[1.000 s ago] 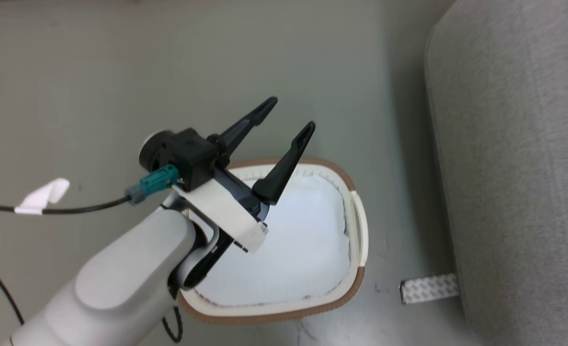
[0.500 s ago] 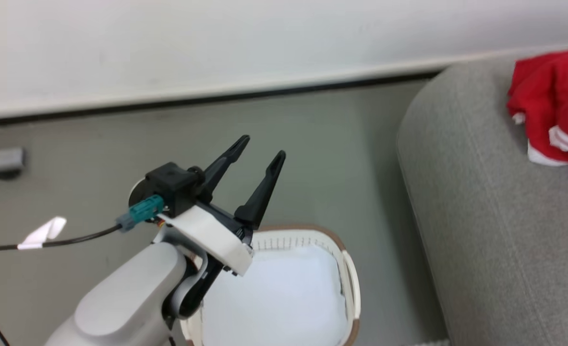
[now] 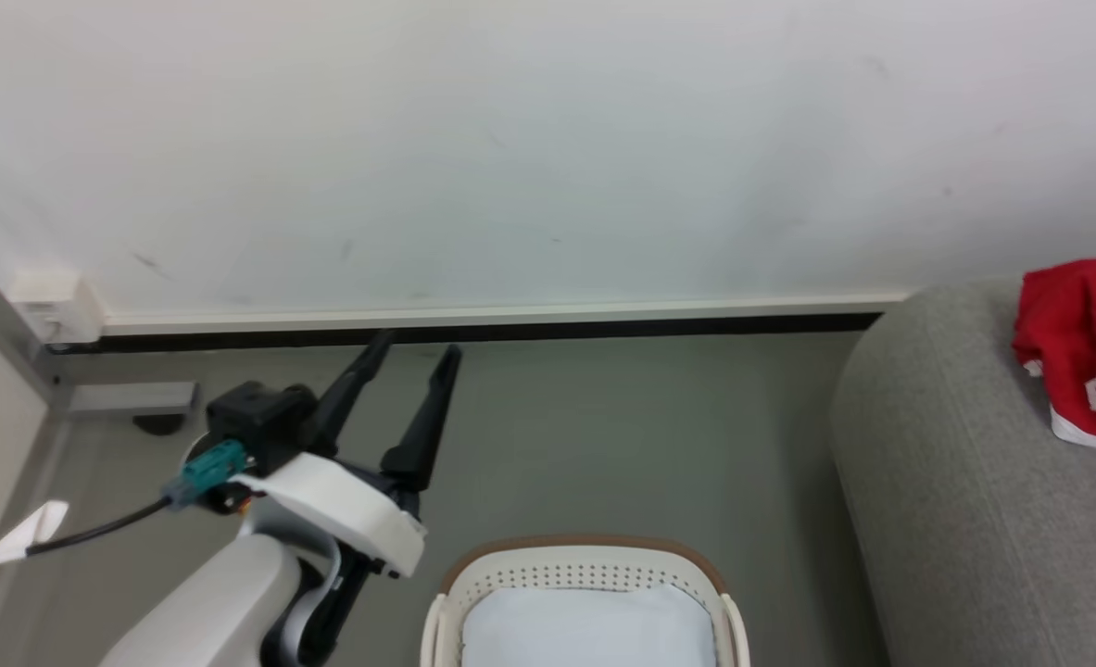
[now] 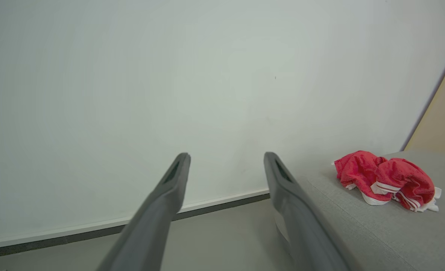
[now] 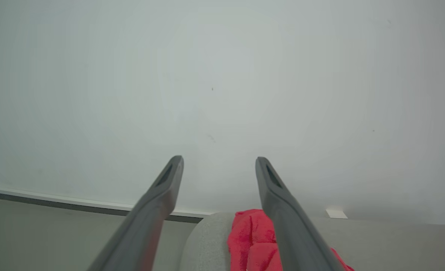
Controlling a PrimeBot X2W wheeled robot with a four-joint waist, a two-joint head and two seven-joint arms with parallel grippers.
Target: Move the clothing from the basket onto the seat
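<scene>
Left gripper (image 3: pixel 418 345): two dark fingers spread apart, nothing between them, tips raised and aimed at the white wall (image 3: pixel 529 148). A black cable (image 3: pixel 103 533) with a teal plug runs off from behind its wrist to the left and carries a white tape tag.

Right gripper (image 5: pixel 219 159): fingers parted the same way, empty, also pointing at the wall.

Below the left gripper and to its right, near but not touching, is the basket (image 3: pixel 575 543). Brown rim, cream perforated wall, standing on the grey-green floor (image 3: pixel 622 435). A flat pale white-blue pad (image 3: pixel 589 630) lies inside it. The bottom edge of the head view cuts off the lower part of the basket.

Farther to the right of the left gripper, past the basket, stands the seat (image 3: pixel 955 482). Grey fabric, rounded end, set apart from the basket by a strip of floor.

The clothing (image 3: pixel 1080 343) lies bunched on top of the seat, well apart from the left gripper and off to its right. Red folds, with white hems and stripes showing at the lower edge. In the left wrist view it sits to the right of the right-hand finger, on the grey cushion. In the right wrist view it lies ahead of and below the right gripper, on the rounded end of the seat, partly hidden behind the right-hand finger.

A dark baseboard (image 3: pixel 510 332) runs along the foot of the wall beyond both grippers.
</scene>
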